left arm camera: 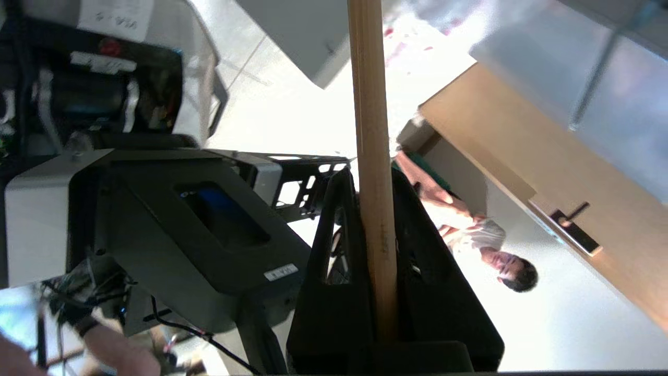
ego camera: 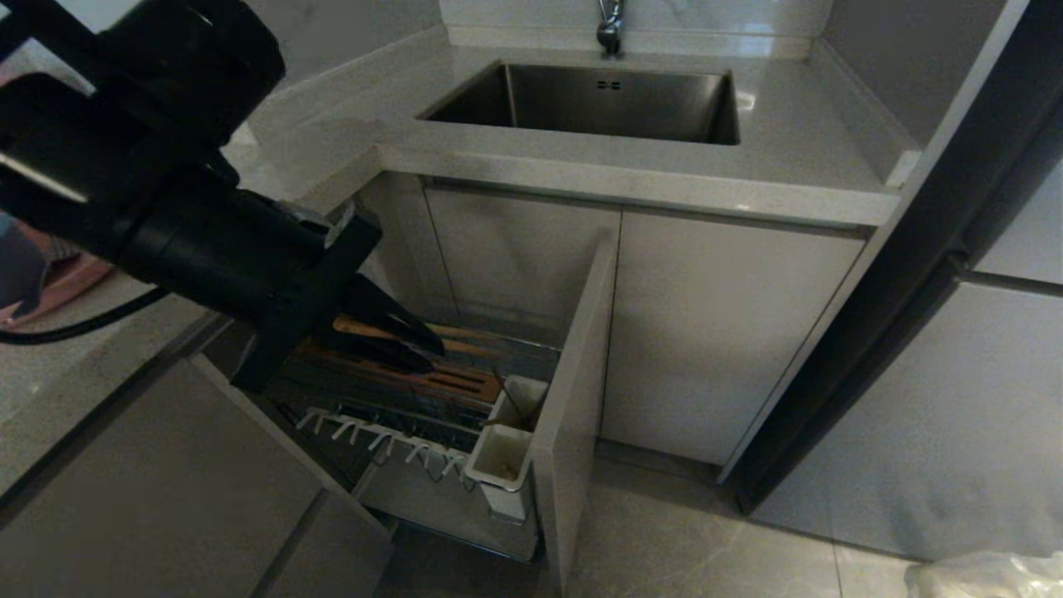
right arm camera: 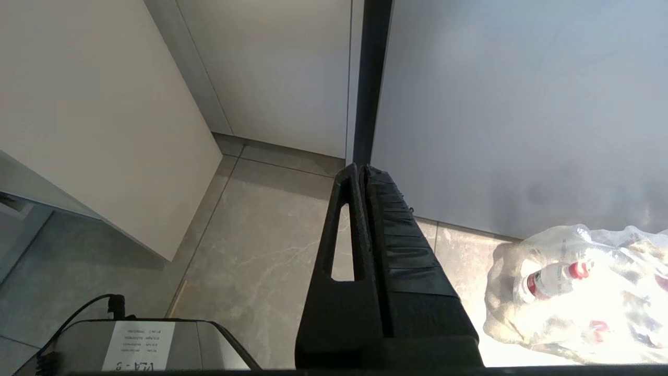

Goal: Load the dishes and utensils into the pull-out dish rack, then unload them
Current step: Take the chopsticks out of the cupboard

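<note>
My left gripper (ego camera: 419,345) hovers over the pull-out dish rack (ego camera: 432,486) and is shut on the light-brown wooden chopsticks (left arm camera: 371,130), which show as one shaft running out past the fingertips. Above the rack a short length of the chopsticks (ego camera: 359,326) sticks out beside the black fingers. The rack has a slotted wooden strip (ego camera: 453,380), white pegs (ego camera: 374,436), white square cups (ego camera: 501,458) and a beige front panel (ego camera: 573,390). On the counter at far left lies the pink plate (ego camera: 71,278), mostly hidden by my arm. My right gripper (right arm camera: 361,168) hangs shut and empty over the floor.
A steel sink (ego camera: 598,104) with a faucet (ego camera: 610,29) lies behind the rack. A dark fridge edge (ego camera: 905,274) stands to the right. A clear plastic bag with bottles (right arm camera: 579,292) sits on the floor. A person (left arm camera: 485,245) stands beyond my base.
</note>
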